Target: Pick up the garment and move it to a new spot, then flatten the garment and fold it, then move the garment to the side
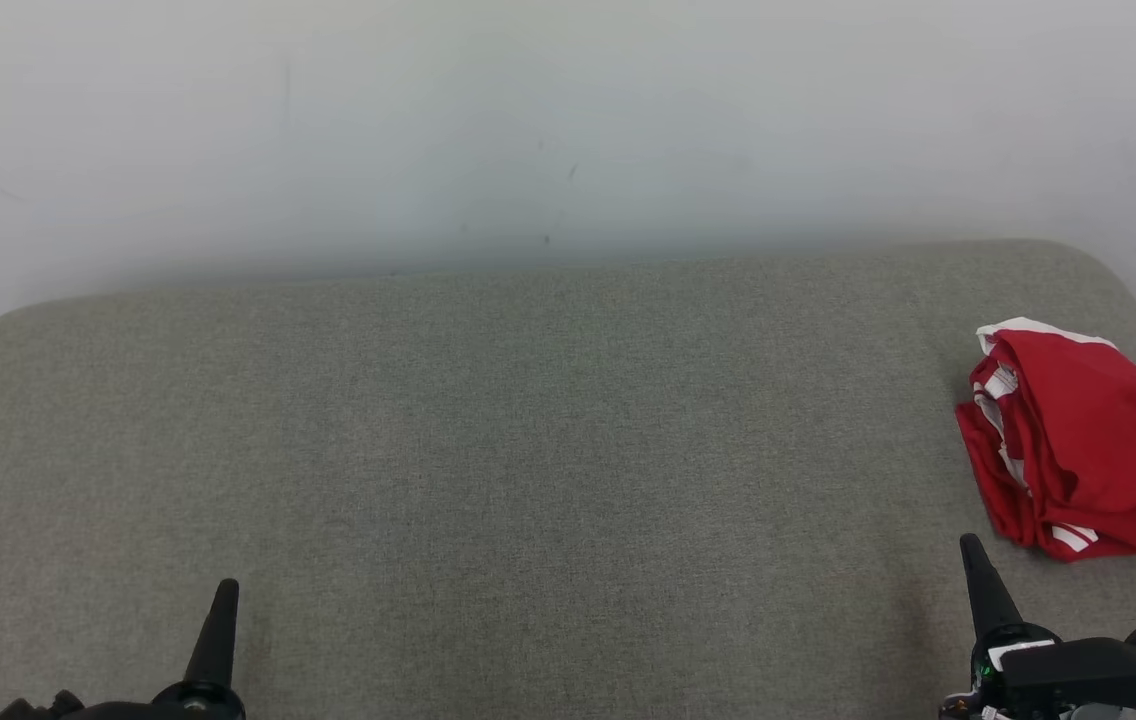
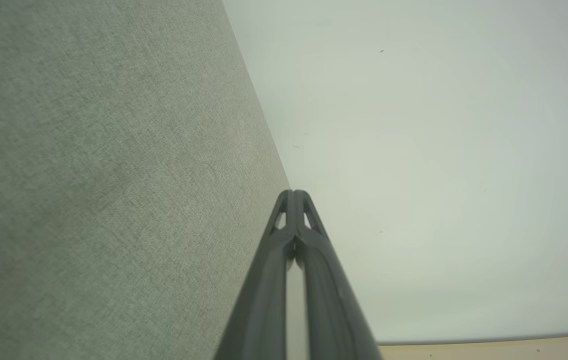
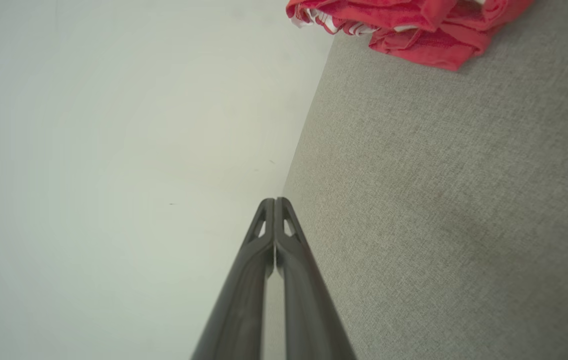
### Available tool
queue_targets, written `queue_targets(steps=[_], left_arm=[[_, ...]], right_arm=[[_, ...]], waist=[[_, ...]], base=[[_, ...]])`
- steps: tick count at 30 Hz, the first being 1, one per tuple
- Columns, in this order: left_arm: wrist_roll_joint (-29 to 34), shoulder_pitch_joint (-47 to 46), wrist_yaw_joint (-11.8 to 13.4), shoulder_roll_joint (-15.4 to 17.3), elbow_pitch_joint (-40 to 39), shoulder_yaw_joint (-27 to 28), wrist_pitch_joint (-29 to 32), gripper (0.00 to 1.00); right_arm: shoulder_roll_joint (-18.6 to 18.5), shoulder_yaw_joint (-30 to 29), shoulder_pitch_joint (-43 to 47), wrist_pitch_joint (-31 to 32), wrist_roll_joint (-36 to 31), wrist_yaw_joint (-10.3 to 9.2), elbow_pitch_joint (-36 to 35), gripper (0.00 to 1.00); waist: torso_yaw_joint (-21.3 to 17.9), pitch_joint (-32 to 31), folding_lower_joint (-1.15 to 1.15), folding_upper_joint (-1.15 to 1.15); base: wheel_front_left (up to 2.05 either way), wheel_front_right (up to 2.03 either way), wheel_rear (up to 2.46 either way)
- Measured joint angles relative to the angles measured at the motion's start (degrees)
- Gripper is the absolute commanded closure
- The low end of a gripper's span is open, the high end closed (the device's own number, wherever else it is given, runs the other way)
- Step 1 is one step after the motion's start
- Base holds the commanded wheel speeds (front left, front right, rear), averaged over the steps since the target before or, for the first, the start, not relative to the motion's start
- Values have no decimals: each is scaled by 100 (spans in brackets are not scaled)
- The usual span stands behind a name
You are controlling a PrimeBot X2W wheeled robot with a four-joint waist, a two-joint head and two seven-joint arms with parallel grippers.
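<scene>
The garment (image 1: 1093, 450) is a red bundle with white stripes, crumpled at the right edge of the grey upholstered surface (image 1: 528, 450). Expect it to be light, soft and limp, so it will likely sag and spill open as you lift. Pinch a raised fold on top of the heap, not a trailing hem. Your right gripper (image 1: 971, 548) sits near it, jaws pressed together and empty. The left gripper (image 1: 226, 592), well apart, is closed and empty too.

Possibly lab: grey fabric-covered surface (image 1: 528, 450) against bare white wall (image 1: 568, 120).
</scene>
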Motion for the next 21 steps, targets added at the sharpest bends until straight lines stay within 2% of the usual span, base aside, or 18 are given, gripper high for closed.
queue_targets(steps=[21], left_arm=[[-956,-147,-76,7,-36,40,243,100]], right_arm=[[-1,-105,-82,232,995,0,-143,100]], waist=[[44,82,0,0]], base=[[0,0,0]])
